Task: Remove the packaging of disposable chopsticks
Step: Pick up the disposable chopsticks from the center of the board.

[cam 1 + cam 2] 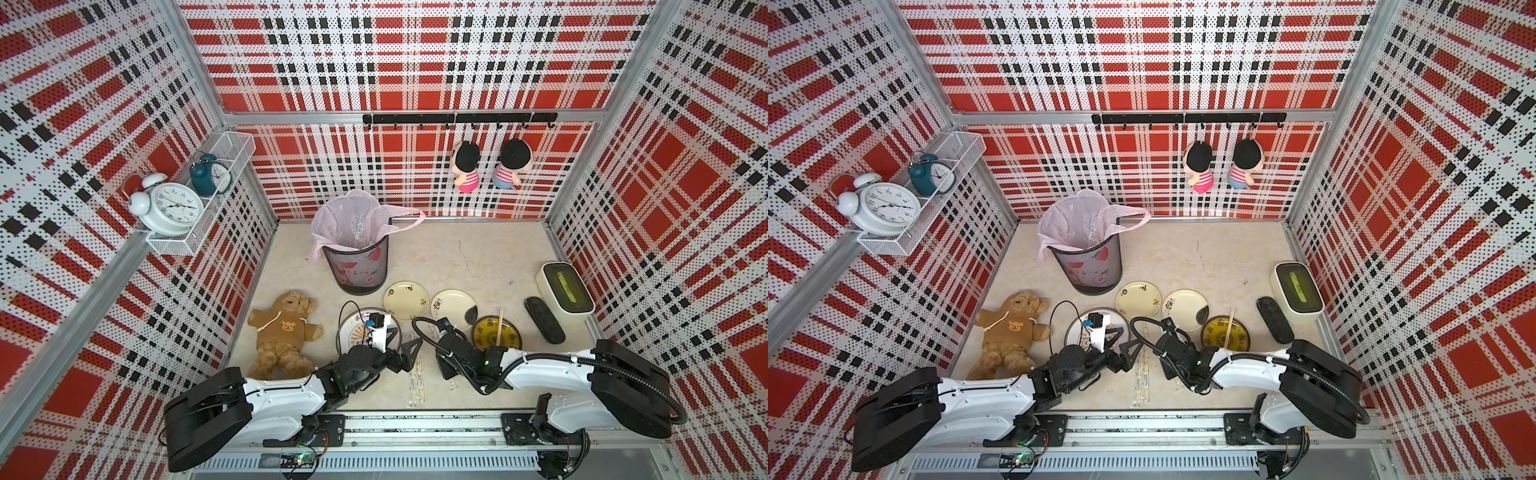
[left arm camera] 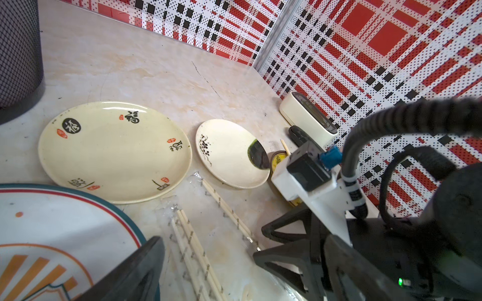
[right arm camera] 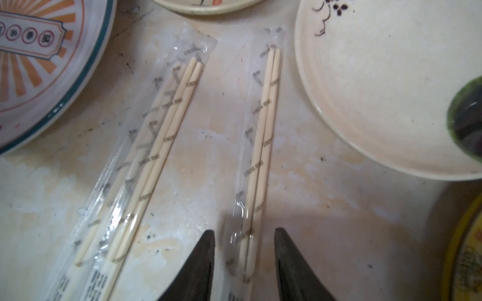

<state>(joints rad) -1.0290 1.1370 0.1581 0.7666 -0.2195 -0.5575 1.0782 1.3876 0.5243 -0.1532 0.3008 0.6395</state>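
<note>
Right pincer [image 3: 244,230] partway open, low over the table [image 3: 300,187], one finger on each side of the end of a lone clear sleeve [image 3: 245,156]. Gaps visible on both sides, so nothing gripped. Likely lined up this way to pinch that end on closing. Chopsticks [image 3: 267,109] sealed inside, a pale pair side by side, lying beside the cream plate [image 3: 378,104] without touching it.

Left pincer [image 1: 402,340] wide open and empty, by the rim of the teal-rimmed plate [image 1: 348,332], near the right one. Probably parked close and open to take the sleeve's other end, for a two-handed pull of plastic off sticks.

Two more wrapped pairs [image 3: 156,135] overlapping, between the lone sleeve and the teal-rimmed plate. All three near the middle of the table's front edge, between the two arms, within reach of both.

One bare pair [image 1: 500,324] across the yellow dish [image 1: 484,332], toward the right edge; by the look of it, unwrapped and set aside. Bin [image 1: 357,270] with a pink liner [image 1: 332,220] at the back, left of centre, handy for waste. Something clear and crinkly inside, perhaps spent wrappers, hard to say.

Judged stage: one pair done, three to go, grasp on the next sleeve not yet made. Risk: glossy plastic slipping out from between the fingers.
</note>
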